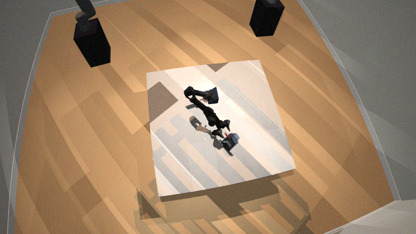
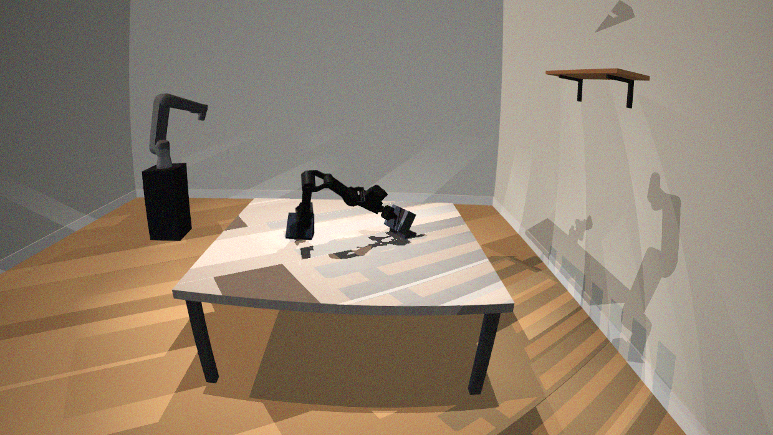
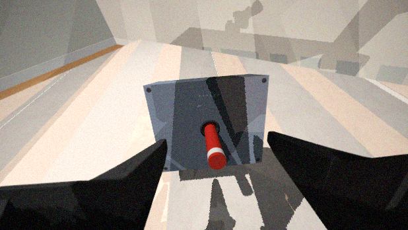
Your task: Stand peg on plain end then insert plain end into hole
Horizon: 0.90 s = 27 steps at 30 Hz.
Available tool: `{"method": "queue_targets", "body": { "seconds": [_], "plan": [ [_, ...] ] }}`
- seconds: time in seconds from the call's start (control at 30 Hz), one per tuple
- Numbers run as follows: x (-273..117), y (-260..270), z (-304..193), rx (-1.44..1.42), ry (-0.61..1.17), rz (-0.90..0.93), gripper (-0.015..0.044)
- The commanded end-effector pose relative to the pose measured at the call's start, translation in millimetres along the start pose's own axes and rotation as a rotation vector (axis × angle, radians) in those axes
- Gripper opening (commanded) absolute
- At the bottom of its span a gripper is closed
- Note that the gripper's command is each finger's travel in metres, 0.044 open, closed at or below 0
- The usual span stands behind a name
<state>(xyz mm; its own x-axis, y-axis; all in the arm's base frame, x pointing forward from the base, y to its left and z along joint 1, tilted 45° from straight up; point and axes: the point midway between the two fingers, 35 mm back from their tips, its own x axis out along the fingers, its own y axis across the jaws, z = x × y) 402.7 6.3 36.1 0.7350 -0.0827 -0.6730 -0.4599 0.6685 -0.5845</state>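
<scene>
I see smooth matt red plastic-looking peg [image 1: 226,135] [image 3: 214,142], satin blue-grey panel [image 1: 228,142] [image 3: 195,112] [image 2: 398,217], matt black jaws [image 1: 225,132], wood-look floor [image 1: 87,130] [image 2: 81,324].

high overhead, distant side-on, close wrist view

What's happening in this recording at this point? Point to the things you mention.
A robot arm is placing a red peg [image 1: 226,135] [image 3: 212,140] in the hole of a sloped panel [image 1: 228,143] [image 2: 399,219] [image 3: 193,102]. The peg's plain end is in the hole and its white-banded end sticks out. The gripper [image 1: 225,133] [image 3: 217,139] is open, with its fingers apart on either side of the peg, holding nothing. Whether the peg has reached the bottom can't be told.
</scene>
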Motion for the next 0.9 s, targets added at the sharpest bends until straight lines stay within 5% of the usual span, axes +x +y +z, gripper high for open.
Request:
{"method": "queue_targets", "body": {
  "seconds": [0.0,0.87],
  "plan": [
    [-4.6,0.6,-1.2,0.002,0.006,0.001,0.044],
    [-31.9,-1.7,2.2,0.001,0.003,0.003,0.044]
  ]
}}
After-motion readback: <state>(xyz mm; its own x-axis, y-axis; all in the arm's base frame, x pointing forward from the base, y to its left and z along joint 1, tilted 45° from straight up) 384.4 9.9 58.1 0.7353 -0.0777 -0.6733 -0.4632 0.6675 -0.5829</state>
